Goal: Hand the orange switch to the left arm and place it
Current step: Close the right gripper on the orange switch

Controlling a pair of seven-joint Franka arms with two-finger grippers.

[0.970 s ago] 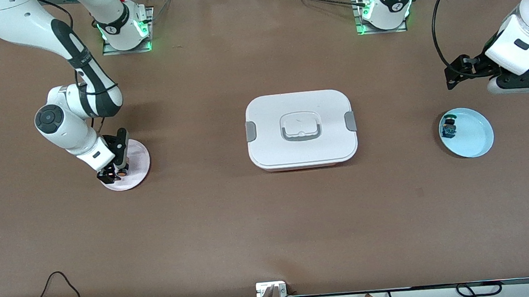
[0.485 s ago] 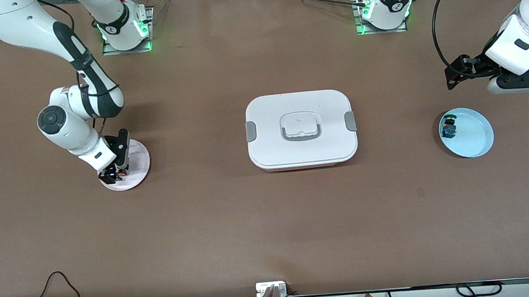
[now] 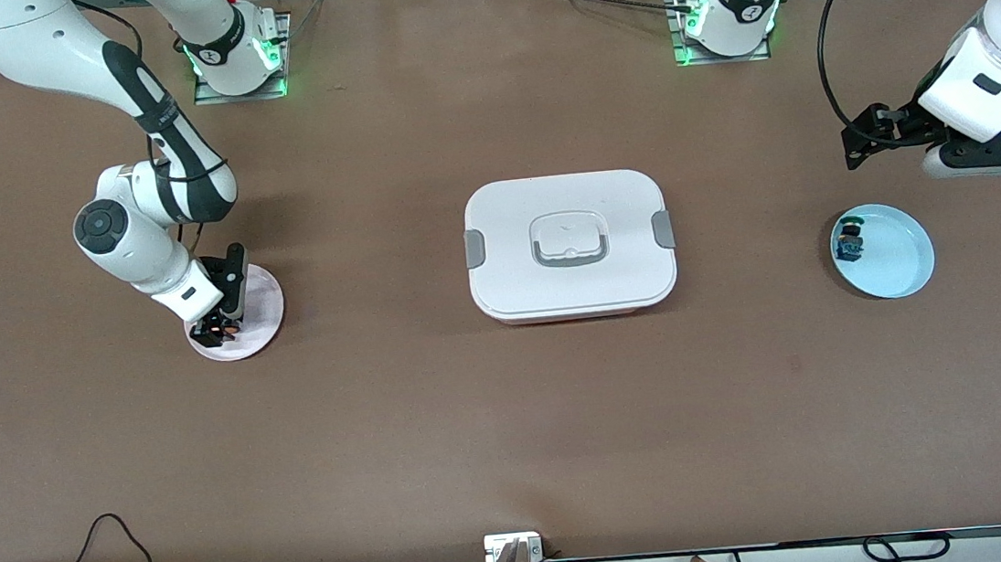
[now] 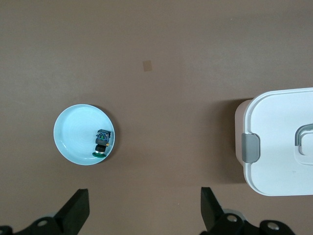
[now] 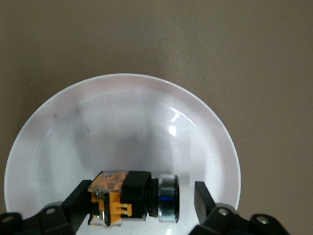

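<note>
While the right arm reaches down to the pale pink plate (image 3: 261,297), which sits at nine o'clock from the box (image 3: 568,242) toward the right arm's end of the counter (image 3: 515,426), the right hand (image 5: 139,196) is lowered into that plate. Its fingers (image 5: 78,196) stand apart on either side of the orange switch (image 5: 124,198), with a slim gap showing at the switch's metal-ringed end. The switch lies on its side on the plate, at about seven o'clock from the plate's middle in the front view. The left arm waits; the left hand (image 4: 144,215) hangs with fingers (image 4: 78,208) spread wide, holding nothing, over bare counter at about one o'clock from the blue plate (image 3: 904,270). That plate rests at three o'clock from the box and carries a green-topped switch (image 3: 849,238) by its nine-o'clock rim.
</note>
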